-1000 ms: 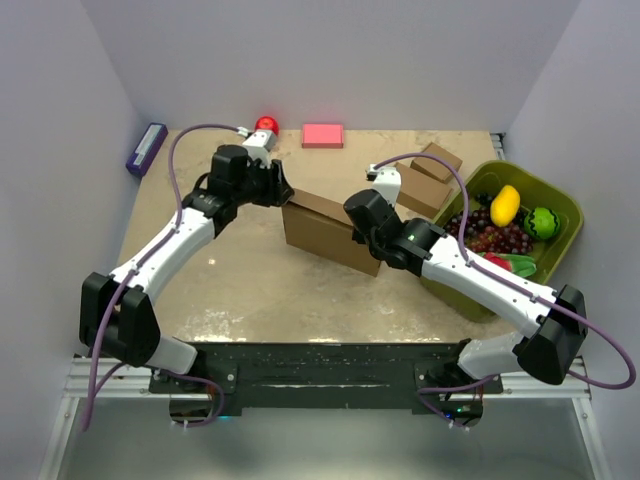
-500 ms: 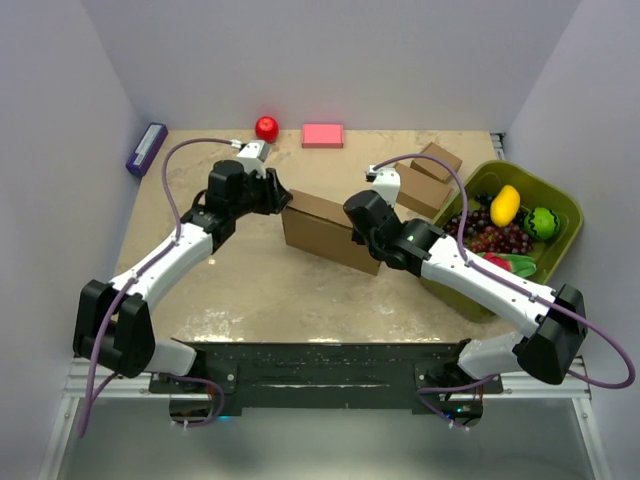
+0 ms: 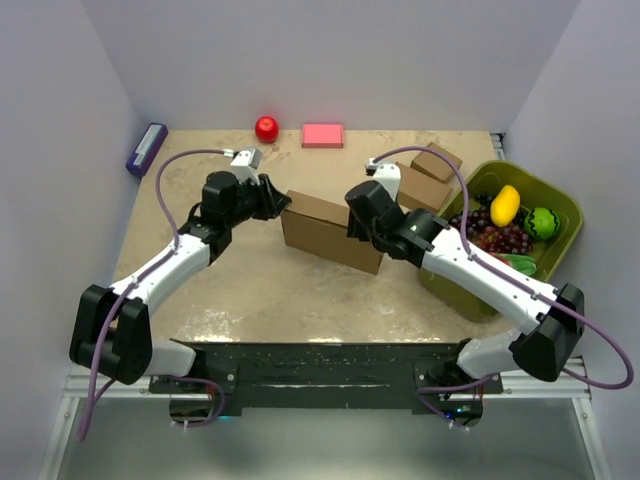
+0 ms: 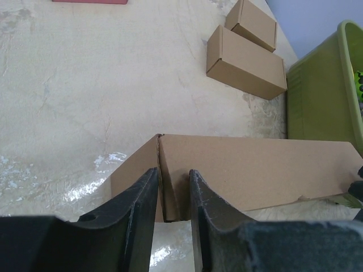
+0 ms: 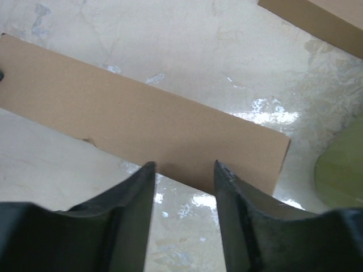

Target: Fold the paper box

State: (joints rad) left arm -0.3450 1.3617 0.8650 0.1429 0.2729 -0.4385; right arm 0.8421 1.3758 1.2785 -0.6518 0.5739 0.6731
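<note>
Two ends of the paper box point(image 3: 330, 232) covered, left gripper point(image 4: 172, 173) narrowly parted astride one corner, right gripper point(image 5: 183, 165) parted wider at the other.

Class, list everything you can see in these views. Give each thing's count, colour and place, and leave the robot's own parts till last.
paper box: 1, brown, table centre, between the arms
small closed boxes: 2, brown, right of the paper box, beside the bin
bin: 1, green, table's right edge
lemon: 1, yellow, in the bin
grapes: 1 bunch, dark purple, in the bin
round fruit: 1, green, in the bin
apple: 1, red, back edge
block: 1, pink, right of the apple
flat box: 1, purple, back left
table: 1, beige
left end effector: 1, black, open, paper box's left end
right end effector: 1, black, open, its right end
</note>
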